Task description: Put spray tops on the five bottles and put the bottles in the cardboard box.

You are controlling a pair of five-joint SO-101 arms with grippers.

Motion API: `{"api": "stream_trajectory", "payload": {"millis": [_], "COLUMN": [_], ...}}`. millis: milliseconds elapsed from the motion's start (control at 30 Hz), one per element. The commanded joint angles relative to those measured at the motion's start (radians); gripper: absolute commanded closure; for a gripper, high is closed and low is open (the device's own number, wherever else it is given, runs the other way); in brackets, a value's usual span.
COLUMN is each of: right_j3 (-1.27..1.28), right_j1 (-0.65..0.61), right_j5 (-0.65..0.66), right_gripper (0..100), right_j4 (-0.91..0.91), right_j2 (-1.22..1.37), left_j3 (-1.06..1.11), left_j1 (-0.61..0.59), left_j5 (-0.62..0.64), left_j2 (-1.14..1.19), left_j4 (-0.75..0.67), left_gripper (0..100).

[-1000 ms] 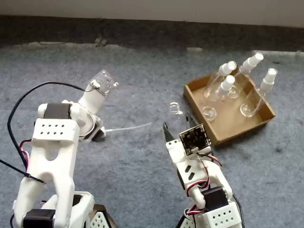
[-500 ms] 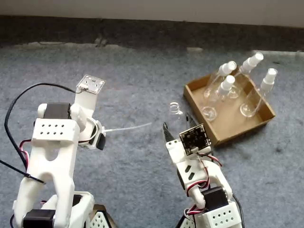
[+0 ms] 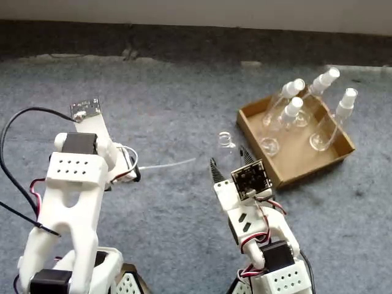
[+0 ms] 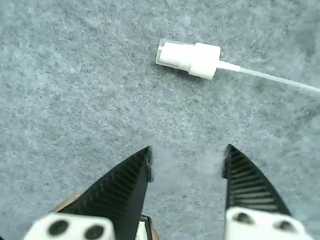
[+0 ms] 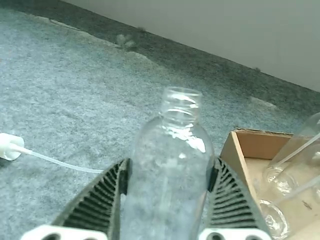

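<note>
A white spray top (image 4: 189, 57) with a long thin tube lies on the grey carpet, just ahead of my left gripper (image 4: 187, 150), which is open and holds nothing. In the high view its tube (image 3: 165, 164) runs out from under the left arm. My right gripper (image 5: 169, 172) is shut on a clear bottle (image 5: 172, 130) with a bare open neck, held upright. From above, that bottle's neck (image 3: 225, 139) stands just beyond the right gripper (image 3: 229, 158), left of the cardboard box (image 3: 294, 156). Several capped bottles (image 3: 278, 107) lean inside the box.
Grey carpet covers the whole work area, with a dark strip and a pale wall along the far edge. The box's near corner (image 5: 250, 145) sits close beside the held bottle. The spray top (image 5: 7, 146) lies off to the bottle's other side.
The left arm's wrist has swung leftward and turned down over the carpet. The right arm and its bottle have not moved.
</note>
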Motion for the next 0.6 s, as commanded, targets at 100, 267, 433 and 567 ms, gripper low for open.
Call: {"api": "stream_trajectory", "payload": {"millis": [100, 267, 433, 567], "right_j3": [0.117, 0.117, 0.117, 0.117], "right_j1": [0.007, 0.007, 0.007, 0.007], "right_j5": [-0.008, -0.008, -0.008, -0.008], "right_gripper": [91.4, 91.4, 91.4, 91.4], "right_j4": [0.002, 0.002, 0.002, 0.002], "right_j2": [-0.021, -0.021, -0.021, -0.021], "left_j3": [-0.022, -0.008, -0.004, 0.039], "left_j1": [0.111, 0.11, 0.105, 0.104], "left_j5": [0.269, 0.296, 0.296, 0.296], "left_j2": [-0.004, -0.004, -0.002, -0.002], "left_j4": [-0.166, -0.255, -0.25, -0.256], "left_gripper": [82, 82, 82, 82]}}
